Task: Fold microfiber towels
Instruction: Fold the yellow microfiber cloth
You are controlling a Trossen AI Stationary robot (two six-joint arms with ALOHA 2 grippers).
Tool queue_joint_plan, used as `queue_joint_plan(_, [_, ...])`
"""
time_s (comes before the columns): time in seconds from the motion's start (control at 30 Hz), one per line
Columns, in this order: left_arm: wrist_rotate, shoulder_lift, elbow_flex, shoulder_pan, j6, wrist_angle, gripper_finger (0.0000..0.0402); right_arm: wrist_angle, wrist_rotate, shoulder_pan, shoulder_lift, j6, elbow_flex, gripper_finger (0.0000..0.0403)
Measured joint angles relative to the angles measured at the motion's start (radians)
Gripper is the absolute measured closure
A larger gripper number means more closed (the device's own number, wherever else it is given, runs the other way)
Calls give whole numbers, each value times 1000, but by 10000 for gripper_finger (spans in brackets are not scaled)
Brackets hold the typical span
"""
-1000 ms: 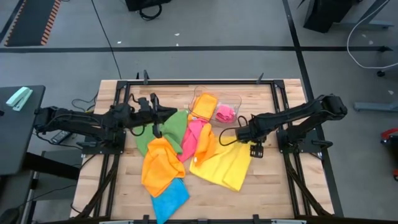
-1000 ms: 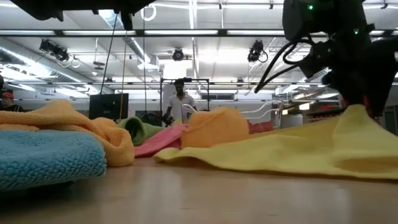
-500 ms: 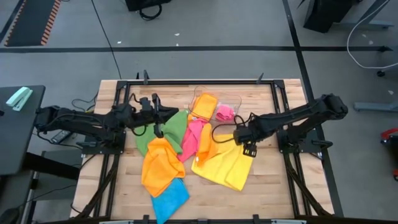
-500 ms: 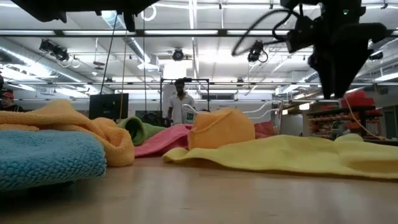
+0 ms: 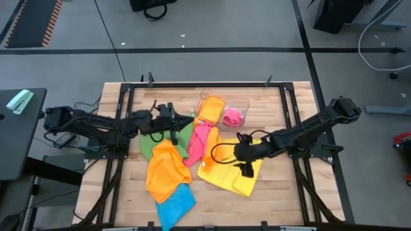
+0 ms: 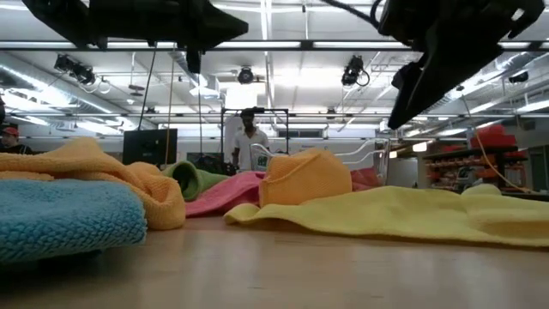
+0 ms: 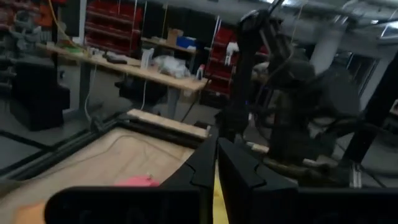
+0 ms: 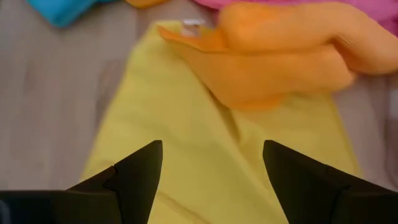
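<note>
Right gripper: over the yellow towel, fingers spread wide; the right wrist view shows bare yellow cloth between the two dark fingers, nothing pinched. Whether the fingertips touch the cloth cannot be told.
Left gripper: over the green towel, at the meeting of green and orange cloth. Fingers pressed together in the left wrist view, nothing seen between them.
Blue towel: nearest the front edge of the table, partly tucked under the large orange one; in the low view it fills the near left corner.
Large orange towel: rumpled, lying over the blue towel's upper edge and against the green towel.
Yellow towel: spread mostly flat toward the right of the pile, one edge running under the small orange towel.
Small orange towel: bunched, resting on the yellow towel's inner edge and touching the pink towel.
Pink towel: a long strip between the green towel and the small orange one.
Green towel: behind the large orange towel, partly covered by it.
Clear plastic tray: at the back of the table, holding another orange cloth and another pink cloth.
Room beyond: a person stands far behind the table in the low view.
</note>
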State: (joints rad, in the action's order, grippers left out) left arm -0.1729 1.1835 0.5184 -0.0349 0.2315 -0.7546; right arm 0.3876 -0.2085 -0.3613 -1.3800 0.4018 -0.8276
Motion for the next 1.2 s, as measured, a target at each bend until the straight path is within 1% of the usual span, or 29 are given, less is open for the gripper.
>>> queue_joint_plan(0.07, [9, 23, 1, 0, 19, -16, 378, -22, 0, -18, 0, 19, 0, 116])
queue_joint_plan(0.23, [17, 26, 1, 0, 13, -17, 388, -100, -5, -55, 0, 85, 1, 116])
queue_joint_plan(0.37, [19, 27, 1, 0, 13, -22, 387, -145, -86, -108, -20, 84, 1, 116])
queue_joint_plan(0.43, [38, 27, 1, 0, 13, -21, 382, -165, -112, -128, -45, 77, 1, 118])
queue_joint_plan(0.53, [76, 27, 1, 0, 20, -26, 376, -182, -116, -149, -96, 83, 1, 118])
queue_joint_plan(0.67, [120, 27, 1, 0, 20, -36, 376, -187, -116, -188, -194, 131, 1, 119])
queue_joint_plan(0.8, [144, 27, 1, 0, 19, -32, 384, -198, -116, -227, -280, 204, -2, 119])
queue_joint_plan(0.93, [145, 27, 1, 0, 20, -30, 387, -212, -122, -280, -315, 227, -18, 119])
queue_joint_plan(1.1, [145, 27, 1, 0, 20, -32, 379, -233, -208, -321, -366, 217, -19, 120])
queue_joint_plan(1.2, [145, 27, 1, 0, 20, -33, 377, -227, -235, -325, -393, 219, -19, 133])
